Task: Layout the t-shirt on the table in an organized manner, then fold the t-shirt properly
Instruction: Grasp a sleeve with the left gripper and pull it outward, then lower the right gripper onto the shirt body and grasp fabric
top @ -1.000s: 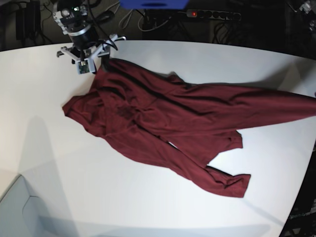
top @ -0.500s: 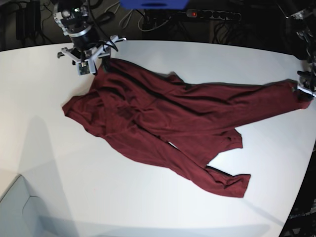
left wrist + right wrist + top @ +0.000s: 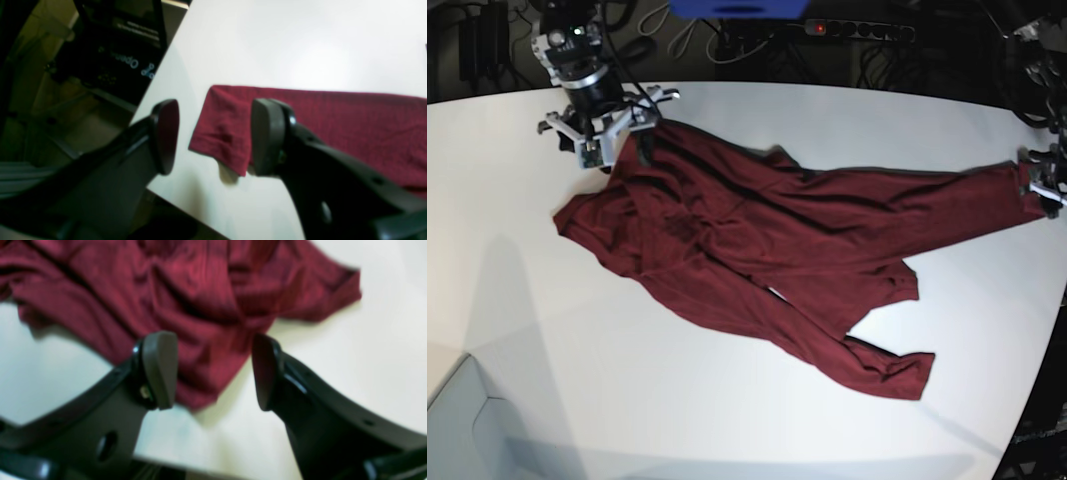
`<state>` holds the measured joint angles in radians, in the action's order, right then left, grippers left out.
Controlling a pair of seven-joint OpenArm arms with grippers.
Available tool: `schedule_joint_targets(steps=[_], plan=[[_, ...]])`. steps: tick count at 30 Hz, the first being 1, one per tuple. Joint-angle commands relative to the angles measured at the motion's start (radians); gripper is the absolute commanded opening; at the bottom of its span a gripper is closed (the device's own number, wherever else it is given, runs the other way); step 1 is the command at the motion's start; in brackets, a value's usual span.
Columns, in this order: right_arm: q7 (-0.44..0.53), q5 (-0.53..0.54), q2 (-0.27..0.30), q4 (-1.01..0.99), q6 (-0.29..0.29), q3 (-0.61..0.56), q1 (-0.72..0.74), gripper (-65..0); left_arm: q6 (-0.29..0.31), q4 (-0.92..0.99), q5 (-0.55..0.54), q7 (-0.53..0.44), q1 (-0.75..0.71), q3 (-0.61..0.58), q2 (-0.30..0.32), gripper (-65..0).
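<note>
White table (image 3: 757, 420) fills our view, dark clutter and cables behind its far edge. On it we find the t-shirt (image 3: 767, 250) spread crumpled across the middle, one long sleeve reaching the table's curved edge. At that sleeve's cuff we note the left gripper (image 3: 213, 136), jaws apart, holding nothing. At the shirt's opposite far corner hangs the right gripper (image 3: 213, 370), jaws apart over the fabric.
</note>
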<state>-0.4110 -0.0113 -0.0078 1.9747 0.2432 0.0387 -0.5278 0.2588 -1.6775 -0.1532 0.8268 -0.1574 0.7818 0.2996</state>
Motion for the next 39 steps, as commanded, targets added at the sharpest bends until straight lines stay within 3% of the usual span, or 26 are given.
schedule_joint_targets(steps=[1, 7, 13, 17, 27, 39], plan=[[0.025, 0.009, 0.004, 0.022, -0.003, 0.0, 0.025, -29.0, -0.005, -0.02, 0.0, -0.022, 0.005, 0.008, 0.02, -31.9], [0.007, 0.006, 0.006, 0.004, -0.002, -0.003, 0.203, -29.0, -0.005, -0.025, 0.004, -0.021, -0.014, 0.008, -0.006, -31.9], [-0.191, 0.006, 0.007, -0.1, 0.0, -0.009, 0.427, -28.9, -0.005, -0.031, 0.002, -0.013, -0.023, 0.008, -0.01, -31.9], [-0.262, 0.006, 0.006, -0.186, 0.0, -0.009, 0.529, -28.9, -0.005, -0.031, 0.002, -0.021, -0.051, 0.008, -0.01, -31.9], [-0.26, 0.009, 0.001, -0.348, 0.002, -0.013, 0.565, -29.0, -0.005, -0.019, -0.003, -0.021, -0.047, 0.063, -0.009, -31.9], [-0.26, 0.009, 0.001, -0.36, 0.002, -0.144, 0.565, -29.1, -0.005, -0.019, 0.004, -0.022, -0.021, 0.06, -0.009, -31.9]])
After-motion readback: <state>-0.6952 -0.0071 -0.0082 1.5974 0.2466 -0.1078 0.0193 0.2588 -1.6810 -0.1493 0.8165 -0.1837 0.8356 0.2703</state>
